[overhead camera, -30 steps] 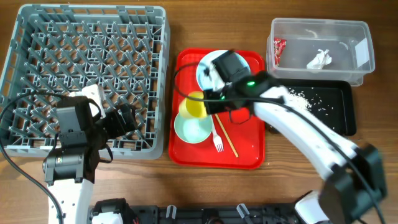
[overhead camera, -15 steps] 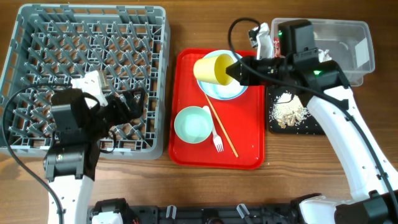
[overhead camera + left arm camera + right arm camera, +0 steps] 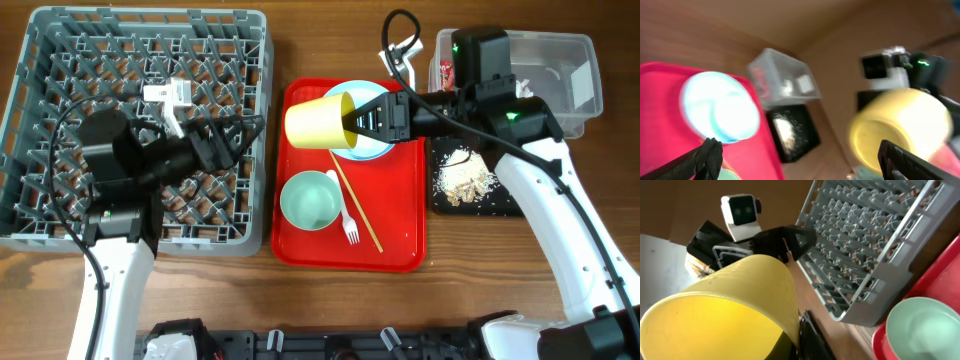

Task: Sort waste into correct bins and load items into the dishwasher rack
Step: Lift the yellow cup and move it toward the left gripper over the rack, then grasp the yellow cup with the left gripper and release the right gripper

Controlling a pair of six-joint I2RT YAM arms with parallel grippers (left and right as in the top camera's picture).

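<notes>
My right end effector is closed on the rim wall of the yellow-green cup, one finger inside, holding it sideways above the red tray, base toward the left end effector, which hangs wide open and empty over the right edge of the dishwasher rack. I judge that thin-wall pinch could let the cup pivot or slip onto the pale green bowl below. In a handover, releasing before the left closes, or closing off-centre, would drop it between tray and rack.

Yellow cup, red tray, grey rack
</notes>
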